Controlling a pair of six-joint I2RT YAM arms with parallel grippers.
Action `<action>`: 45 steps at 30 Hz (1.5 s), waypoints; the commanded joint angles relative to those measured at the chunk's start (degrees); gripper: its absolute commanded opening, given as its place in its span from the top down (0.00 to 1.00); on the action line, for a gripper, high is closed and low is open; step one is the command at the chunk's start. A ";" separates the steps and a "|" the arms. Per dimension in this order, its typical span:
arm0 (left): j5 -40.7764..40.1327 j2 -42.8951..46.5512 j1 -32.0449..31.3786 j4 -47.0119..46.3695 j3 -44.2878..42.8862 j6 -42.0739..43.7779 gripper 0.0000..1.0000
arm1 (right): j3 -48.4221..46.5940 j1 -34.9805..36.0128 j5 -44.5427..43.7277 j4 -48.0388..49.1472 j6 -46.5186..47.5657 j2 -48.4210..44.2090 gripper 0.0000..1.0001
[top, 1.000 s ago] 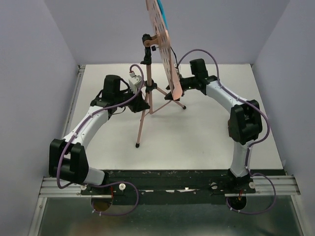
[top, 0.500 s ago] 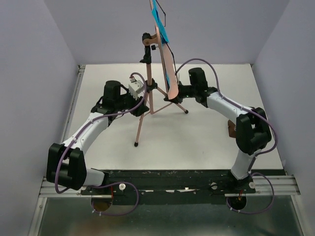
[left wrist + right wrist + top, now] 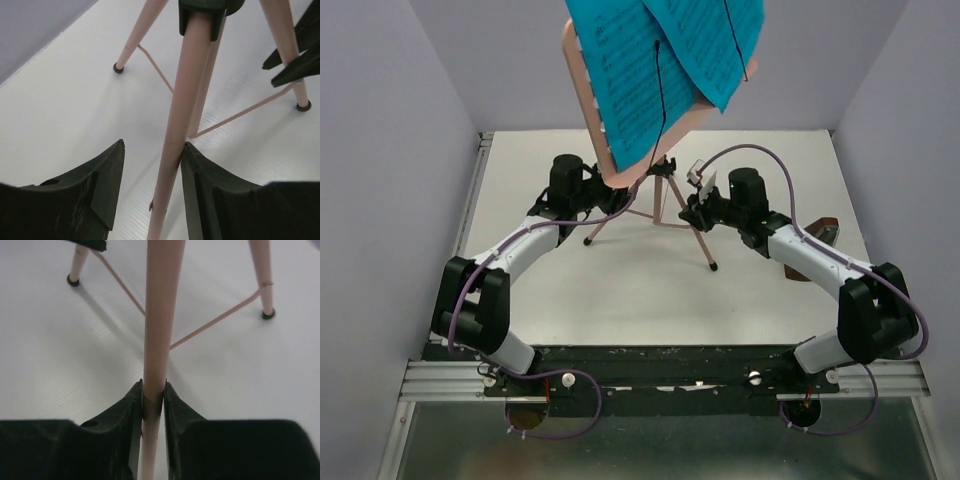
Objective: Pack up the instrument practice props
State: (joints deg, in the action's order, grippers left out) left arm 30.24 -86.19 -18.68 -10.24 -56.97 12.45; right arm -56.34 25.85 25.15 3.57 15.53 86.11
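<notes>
Far centre on the white table [image 3: 620, 290], a tall salmon-pink tripod music stand [image 3: 620, 172] stands with bright blue printed paper music sheets [image 3: 640, 70] spread across its desk. The right gripper [image 3: 152, 390] is clamped tight on one pink stand tube. The left gripper [image 3: 152, 150] is spread wide around a tube that touches one finger. A small brown object [image 3: 826, 231] lies at right, partly hidden behind the right arm.
</notes>
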 commanded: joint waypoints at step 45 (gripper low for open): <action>-14.94 2.43 3.91 -1.72 3.00 4.78 0.29 | -1.14 10.63 1.48 1.61 10.68 3.19 0.33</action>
State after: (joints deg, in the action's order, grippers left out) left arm 18.46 -83.61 -15.84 -13.28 -52.69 15.88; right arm -58.17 32.45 20.43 1.13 28.08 90.15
